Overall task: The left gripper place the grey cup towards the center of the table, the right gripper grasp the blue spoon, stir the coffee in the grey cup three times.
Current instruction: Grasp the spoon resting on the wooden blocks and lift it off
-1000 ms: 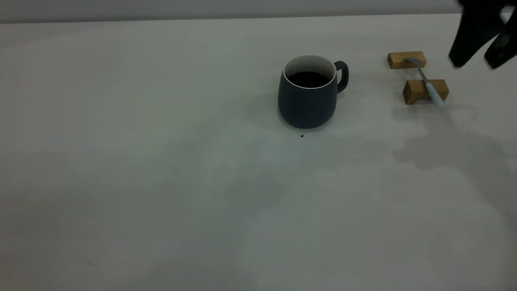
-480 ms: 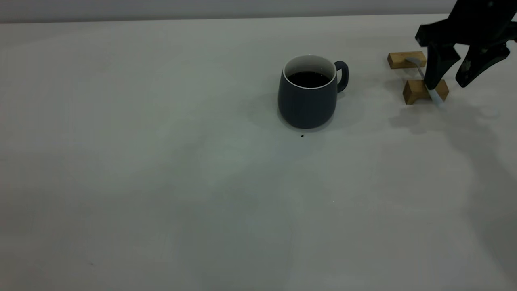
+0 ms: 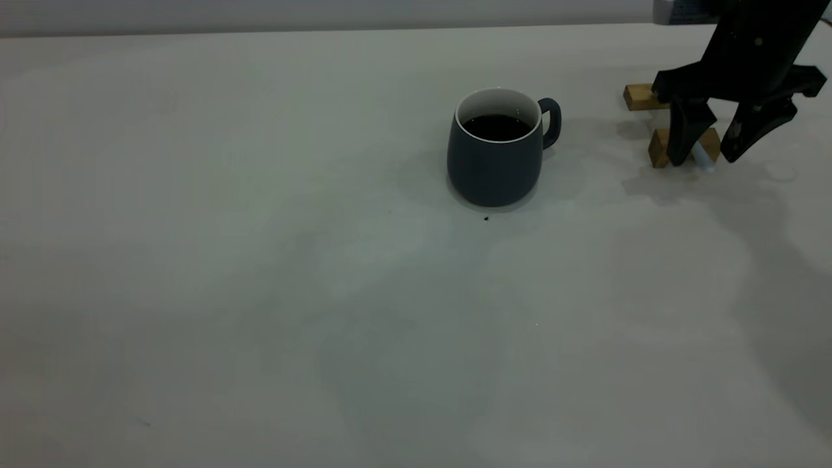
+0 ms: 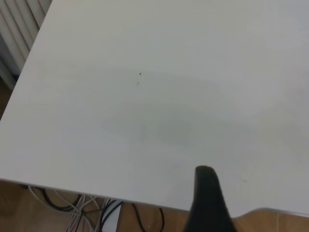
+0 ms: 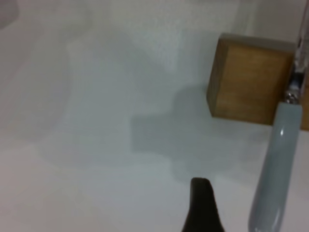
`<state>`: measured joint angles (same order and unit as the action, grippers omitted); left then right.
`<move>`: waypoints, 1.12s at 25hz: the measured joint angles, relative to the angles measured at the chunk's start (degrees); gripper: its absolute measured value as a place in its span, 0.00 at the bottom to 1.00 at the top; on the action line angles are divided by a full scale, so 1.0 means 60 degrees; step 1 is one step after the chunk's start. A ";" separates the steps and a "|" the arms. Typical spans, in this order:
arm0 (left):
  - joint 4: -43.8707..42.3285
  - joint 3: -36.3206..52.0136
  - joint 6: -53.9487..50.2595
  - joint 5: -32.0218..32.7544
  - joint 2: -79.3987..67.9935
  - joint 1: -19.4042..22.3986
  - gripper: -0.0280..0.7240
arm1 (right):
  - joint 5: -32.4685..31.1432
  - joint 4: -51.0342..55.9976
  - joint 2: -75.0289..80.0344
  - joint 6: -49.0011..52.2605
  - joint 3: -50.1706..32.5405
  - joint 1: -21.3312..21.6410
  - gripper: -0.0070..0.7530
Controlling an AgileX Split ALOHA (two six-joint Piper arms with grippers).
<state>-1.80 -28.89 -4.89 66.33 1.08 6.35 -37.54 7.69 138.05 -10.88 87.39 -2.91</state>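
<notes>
Your right gripper (image 3: 703, 156) hung low over the near wooden block (image 3: 660, 148), its two fingers (image 3: 681, 133) spread apart and straddling the pale handle of the blue spoon (image 3: 702, 158), with nothing clamped between them. The spoon's handle tip showed just between the fingertips, and from the right wrist the spoon (image 5: 277, 164) lay across the block (image 5: 248, 82), its handle end jutting past the block's edge over the surface (image 3: 260, 260). A second wooden block (image 3: 638, 96) sat just beyond the gripper, partly hidden by it. The grey cup (image 3: 497, 149) stood well off to the gripper's side, nearer the middle of the surface, upright, handle turned toward the gripper, with the coffee (image 3: 497, 127) dark inside. Your left gripper (image 4: 207, 203) was away over a bare corner of the surface; you could see only one finger, but the gripper was spread open.
</notes>
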 joint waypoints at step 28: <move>0.0000 0.0000 0.0000 0.0000 0.0000 0.0000 0.82 | -0.0398 0.0002 -0.0661 0.0179 0.0024 0.0000 0.18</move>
<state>-1.80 -28.89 -4.89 66.33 1.08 6.35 -39.92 7.70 134.09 -9.80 87.53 -2.91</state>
